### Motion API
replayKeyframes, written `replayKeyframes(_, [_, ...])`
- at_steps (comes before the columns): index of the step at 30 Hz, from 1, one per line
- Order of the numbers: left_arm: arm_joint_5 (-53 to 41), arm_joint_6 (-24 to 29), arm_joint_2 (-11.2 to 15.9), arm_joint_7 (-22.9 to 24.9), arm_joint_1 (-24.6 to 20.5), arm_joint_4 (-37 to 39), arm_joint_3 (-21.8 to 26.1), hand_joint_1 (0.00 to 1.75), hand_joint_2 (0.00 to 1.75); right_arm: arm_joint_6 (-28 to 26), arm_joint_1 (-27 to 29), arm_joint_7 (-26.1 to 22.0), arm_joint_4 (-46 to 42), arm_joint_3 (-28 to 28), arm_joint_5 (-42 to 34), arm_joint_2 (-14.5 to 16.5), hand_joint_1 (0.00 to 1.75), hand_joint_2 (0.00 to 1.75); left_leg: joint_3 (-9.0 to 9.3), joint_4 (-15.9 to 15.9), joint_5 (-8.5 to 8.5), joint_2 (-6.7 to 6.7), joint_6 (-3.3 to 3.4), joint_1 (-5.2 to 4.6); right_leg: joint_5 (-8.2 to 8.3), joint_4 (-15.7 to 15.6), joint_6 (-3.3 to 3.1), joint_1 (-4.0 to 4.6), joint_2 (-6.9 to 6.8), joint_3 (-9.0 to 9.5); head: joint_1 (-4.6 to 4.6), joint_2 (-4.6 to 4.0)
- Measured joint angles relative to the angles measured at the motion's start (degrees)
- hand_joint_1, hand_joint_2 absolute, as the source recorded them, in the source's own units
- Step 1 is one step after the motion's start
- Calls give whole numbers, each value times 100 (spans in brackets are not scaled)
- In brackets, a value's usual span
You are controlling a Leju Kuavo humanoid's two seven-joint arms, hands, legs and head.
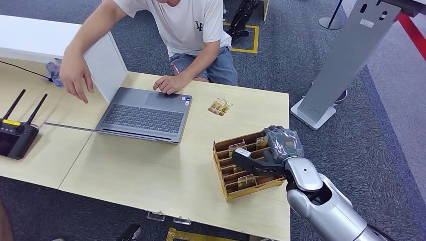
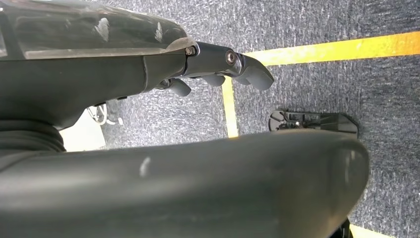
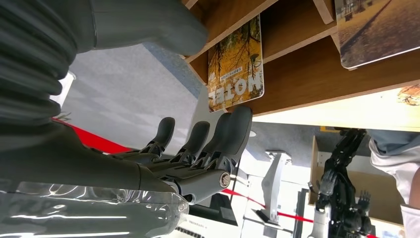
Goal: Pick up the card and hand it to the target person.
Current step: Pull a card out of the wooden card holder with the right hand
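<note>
Over the wooden rack, right hand half hides its cards, fingers apart, empty, left hand loosely open.

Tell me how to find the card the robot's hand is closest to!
Look at the pale wooden table and find the brown slotted card rack near its right corner. The robot's right hand hovers over it. By its fingertips stands the card: autumn-yellow trees with big white letters, unlike the path-picture card nearby.
</note>
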Motion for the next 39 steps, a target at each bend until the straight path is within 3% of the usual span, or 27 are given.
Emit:
replayKeyframes(14, [0,-4,0,0,1,0,-1,0,0,-14,-61,7,157,98,-97,15,76,175,0,0,0,0,0,0,0,0,0,0,0,0,-1,0])
replayKeyframes(25, [0,-10,0,0,3,0,-2,0,0,-14,-65,21,183,99,-144,15,134,175,1,0,0,0,0,0,0,0,0,0,0,0,0,0])
replayKeyframes(39, [0,-10,0,-13,5,0,-2,0,0,-32,-107,42,183,99,-215,13,145,175,2,0,0,0,0,0,0,0,0,0,0,1,-1,0])
